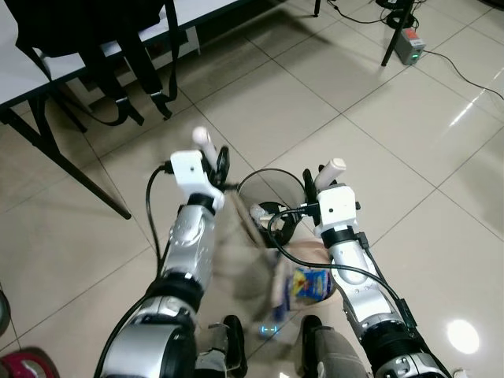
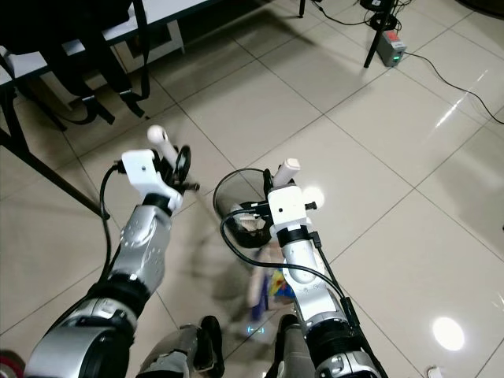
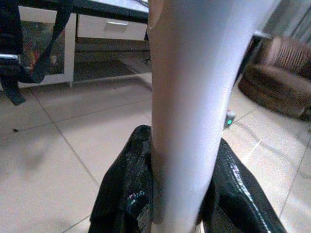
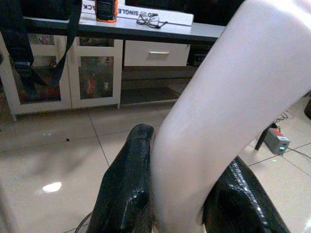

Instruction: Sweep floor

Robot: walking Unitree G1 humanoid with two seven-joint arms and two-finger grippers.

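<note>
The left end effector (image 1: 211,157) is clamped on a pale handle (image 3: 194,97); in its wrist view we see the two black fingers (image 3: 124,194) pressed against either side of the shaft. We judge this to be the broom handle, its rounded tip (image 1: 200,135) standing just above the grip. The right end effector (image 1: 321,179) is likewise clamped on a second pale handle (image 4: 228,111), whose tip (image 1: 336,164) shows above the fingers; we judge this to be the dustpan handle, though the pan itself is not clearly seen.

Both handles run with their long axes from the grips down and toward the robot. Between the two arms, near the robot's feet, lies a blurred pale mass (image 1: 276,287), probably the dustpan, with a blue and yellow wrapper (image 1: 311,285) touching or just beside it. We cannot tell whether the wrapper rests on the floor (image 1: 409,157) or in a pan. The right arm is the nearer to it.

Just beyond the wrapper stands a dark round bin (image 1: 272,197) between the two end effectors; scraps show inside, too small to identify.

Far left stands a counter (image 1: 24,79) with black straps (image 1: 150,71) hanging from it. Far right, cables and a small box with a green light (image 1: 410,49) lie on the floor.
</note>
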